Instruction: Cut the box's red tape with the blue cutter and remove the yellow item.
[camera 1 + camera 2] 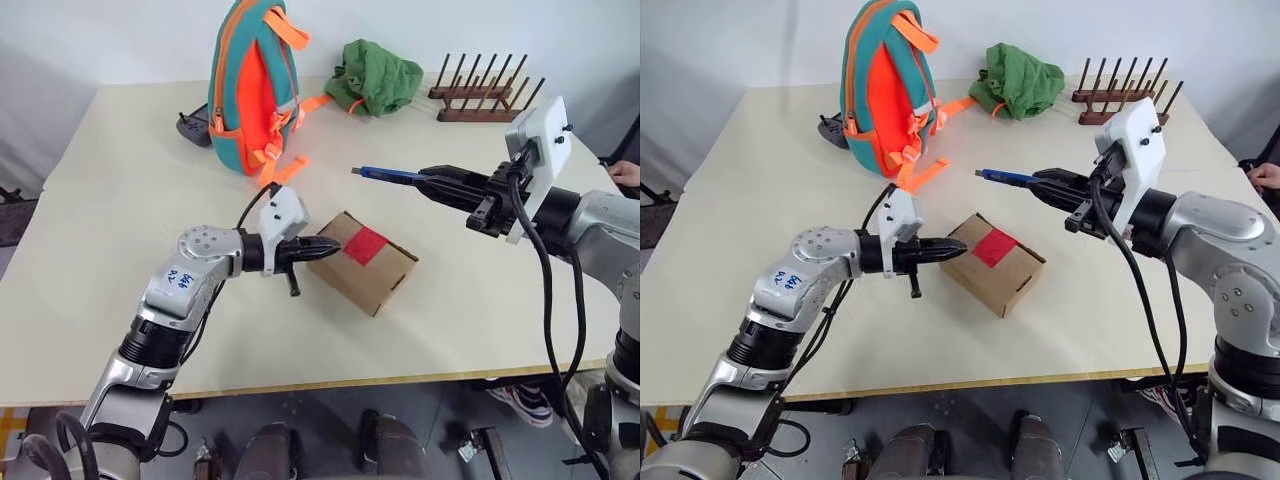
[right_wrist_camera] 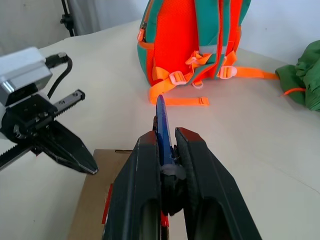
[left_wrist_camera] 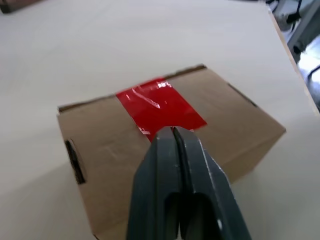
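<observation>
In the left wrist view the left gripper (image 3: 172, 137) covers the near edge of the red tape (image 3: 160, 105) and the middle of the box (image 3: 225, 107), whose near corner is cut off at 6 o'clock. In the right wrist view the right gripper (image 2: 167, 150) hides the rear of the blue cutter (image 2: 162, 122), and most of the box lies behind it. The box is closed, so its contents are hidden. At 3 o'clock in the right eye view, a person's hand (image 1: 1264, 176) is cut by the edge.
</observation>
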Robot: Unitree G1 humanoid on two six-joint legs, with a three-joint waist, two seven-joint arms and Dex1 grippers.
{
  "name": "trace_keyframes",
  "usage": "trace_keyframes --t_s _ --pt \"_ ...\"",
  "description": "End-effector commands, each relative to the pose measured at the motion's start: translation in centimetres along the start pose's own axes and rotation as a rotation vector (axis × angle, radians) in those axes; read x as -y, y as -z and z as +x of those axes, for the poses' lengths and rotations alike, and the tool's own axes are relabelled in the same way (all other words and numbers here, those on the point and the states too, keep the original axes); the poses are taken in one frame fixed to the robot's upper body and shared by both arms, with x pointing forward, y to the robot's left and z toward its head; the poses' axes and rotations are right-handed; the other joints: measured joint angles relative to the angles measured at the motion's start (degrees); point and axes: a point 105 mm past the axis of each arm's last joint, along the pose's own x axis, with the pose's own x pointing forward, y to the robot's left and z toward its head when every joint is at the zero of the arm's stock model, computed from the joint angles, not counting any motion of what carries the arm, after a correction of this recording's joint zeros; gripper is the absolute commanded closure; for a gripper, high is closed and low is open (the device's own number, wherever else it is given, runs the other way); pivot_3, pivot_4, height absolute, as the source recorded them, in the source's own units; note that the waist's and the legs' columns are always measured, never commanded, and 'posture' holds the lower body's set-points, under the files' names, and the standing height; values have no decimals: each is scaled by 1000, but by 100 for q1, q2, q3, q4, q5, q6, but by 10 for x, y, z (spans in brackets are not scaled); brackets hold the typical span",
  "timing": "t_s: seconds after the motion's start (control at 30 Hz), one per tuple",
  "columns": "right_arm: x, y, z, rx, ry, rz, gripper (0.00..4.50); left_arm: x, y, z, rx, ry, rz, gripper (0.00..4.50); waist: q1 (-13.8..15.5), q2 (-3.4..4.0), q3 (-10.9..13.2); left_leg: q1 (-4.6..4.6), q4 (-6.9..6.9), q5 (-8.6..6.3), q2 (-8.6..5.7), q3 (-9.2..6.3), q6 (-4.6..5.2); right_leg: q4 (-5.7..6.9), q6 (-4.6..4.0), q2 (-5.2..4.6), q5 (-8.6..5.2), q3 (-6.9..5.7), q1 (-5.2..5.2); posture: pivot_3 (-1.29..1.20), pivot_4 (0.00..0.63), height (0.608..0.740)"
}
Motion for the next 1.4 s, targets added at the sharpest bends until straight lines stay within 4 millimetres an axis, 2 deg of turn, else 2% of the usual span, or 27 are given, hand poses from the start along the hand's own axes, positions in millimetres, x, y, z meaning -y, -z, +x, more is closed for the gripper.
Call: trace_keyframes --t_s 0.03,0.3,0.5,0.67,0.87,1.0,1.13,1.3,1.4 --pt "-2 -12 -8 36 19 -76 4318 -1 -9 2 -8 17 30 4476 17 -1 1 -2 3 0 0 -1 1 0 0 0 0 0 0 0 150 740" --pt "-6 6 -9 -51 13 -133 4318 -10 -3 10 -83 -2 1 4476 12 -3 2 -5 12 -4 -1 0 6 0 0 0 0 3 1 0 150 740" --pt "-3 30 1 -142 7 -196 4318 -15 -1 15 -121 3 -19 4476 7 -3 2 -4 13 -4 -1 2 6 1 0 0 0 4 1 0 150 740" --pt "10 33 10 -145 34 -215 4318 -19 -2 18 -130 7 -24 4476 13 -4 2 -5 18 -3 -1 4 7 3 0 0 0 6 1 0 150 740" --pt "10 35 14 -136 17 -214 4318 -21 -3 19 -137 14 -24 4476 10 -4 2 -5 16 -3 -1 3 7 2 0 0 0 5 1 0 150 740" --pt "1 35 19 -110 -44 -196 4318 -20 -1 19 -151 22 -24 4476 9 -4 2 -5 17 -3 -1 3 7 3 0 0 0 5 1 0 150 740" --pt "0 39 20 -121 -62 -192 4318 -19 -2 20 -149 21 -26 4476 12 -4 2 -5 17 -3 -1 2 7 3 0 0 0 5 1 0 150 740" --pt "4 48 21 -163 -57 -192 4318 -19 -2 20 -148 15 -27 4476 8 -4 2 -5 17 -3 -1 3 8 4 0 0 0 5 1 0 150 740" --pt "7 47 23 -153 -52 -188 4318 -19 -3 19 -145 10 -30 4476 5 -4 2 -4 17 -3 -1 3 8 5 0 0 0 6 1 0 150 740"
